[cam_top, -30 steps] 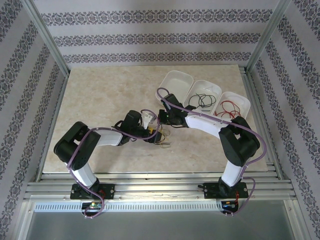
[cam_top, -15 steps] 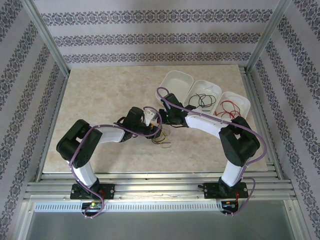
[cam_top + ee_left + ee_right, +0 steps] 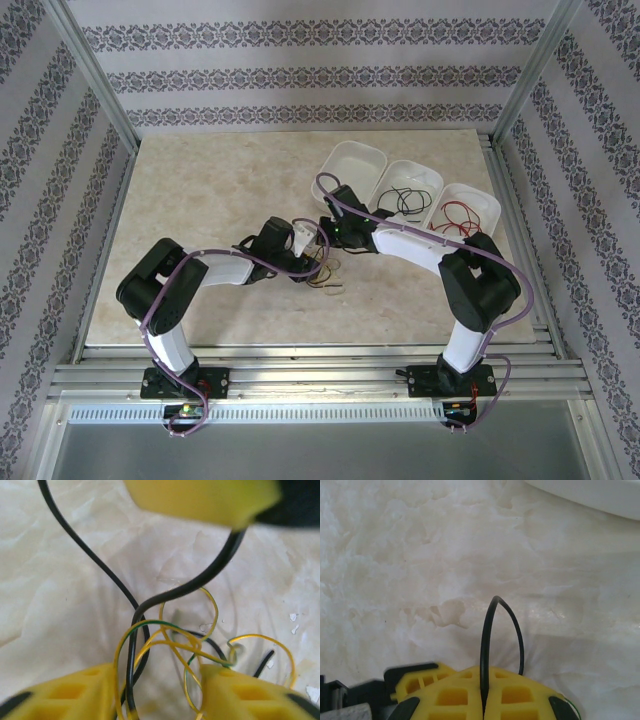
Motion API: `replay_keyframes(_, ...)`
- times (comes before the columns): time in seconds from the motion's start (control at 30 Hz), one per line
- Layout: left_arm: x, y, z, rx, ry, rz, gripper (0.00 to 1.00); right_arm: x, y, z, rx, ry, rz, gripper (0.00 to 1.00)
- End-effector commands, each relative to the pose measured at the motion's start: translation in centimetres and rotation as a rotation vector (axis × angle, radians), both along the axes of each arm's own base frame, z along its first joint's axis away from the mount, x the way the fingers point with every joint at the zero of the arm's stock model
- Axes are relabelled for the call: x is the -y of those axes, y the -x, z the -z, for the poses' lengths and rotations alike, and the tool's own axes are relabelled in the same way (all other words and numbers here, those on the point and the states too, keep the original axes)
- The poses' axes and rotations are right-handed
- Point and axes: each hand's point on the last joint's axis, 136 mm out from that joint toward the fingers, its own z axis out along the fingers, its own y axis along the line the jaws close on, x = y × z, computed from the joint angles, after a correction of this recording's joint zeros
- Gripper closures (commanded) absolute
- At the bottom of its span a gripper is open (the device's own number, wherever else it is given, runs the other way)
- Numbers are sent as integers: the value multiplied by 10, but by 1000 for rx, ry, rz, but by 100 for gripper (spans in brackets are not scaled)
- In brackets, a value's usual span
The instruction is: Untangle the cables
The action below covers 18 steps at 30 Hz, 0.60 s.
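Observation:
A tangle of cables [image 3: 326, 277] lies on the marble table just in front of both grippers. In the left wrist view, thin yellow cable [image 3: 177, 643] loops cross a black cable [image 3: 200, 580] on the table. My left gripper [image 3: 155, 682] is low over the tangle, its yellow fingers [image 3: 65, 695] apart, with yellow and black strands running between them. My right gripper [image 3: 484, 700] is shut on a loop of the black cable [image 3: 488, 630], held just above the table. From above, the left gripper [image 3: 300, 264] and right gripper [image 3: 327, 236] sit close together.
Three white trays stand in a row at the back right. The left tray [image 3: 352, 160] holds nothing, the middle tray [image 3: 425, 178] holds a black cable [image 3: 404, 200], and the right tray [image 3: 487, 203] holds a red cable [image 3: 460, 213]. Bare marble lies to the left.
My left gripper has stayed over the tangle and its jaws have narrowed around the strands. The right gripper has stayed shut on the black cable in much the same place.

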Motion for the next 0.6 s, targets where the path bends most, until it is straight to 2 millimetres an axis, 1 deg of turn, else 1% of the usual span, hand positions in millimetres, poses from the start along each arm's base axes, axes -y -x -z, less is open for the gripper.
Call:
replay_keyframes(0.0, 3, 6, 4, 1, -31, 29, 67, 1, -5, -18, 39, -30, 8, 100)
replay_keyframes(0.1, 4, 7, -3, 16, -3, 20, 80, 13, -6, -22, 55, -9, 30, 100)
replay_keyframes(0.2, 5, 9, -13, 35, 39, 14, 88, 31, -6, -26, 77, 37, 59, 100)
replay_keyframes(0.27, 2, 9, -18, 53, 56, -7, 95, 45, -5, -32, 101, 71, 80, 100)
replay_keyframes(0.3, 1, 8, -20, 57, 61, -20, 97, 52, -5, -35, 112, 87, 91, 100)
replay_keyframes(0.43, -9, 9, -22, 64, 66, -61, 100, 82, -5, -50, 153, 135, 143, 100)
replay_keyframes(0.57, -20, 10, -16, 53, 47, -95, 100, 113, -3, -70, 204, 177, 200, 100)
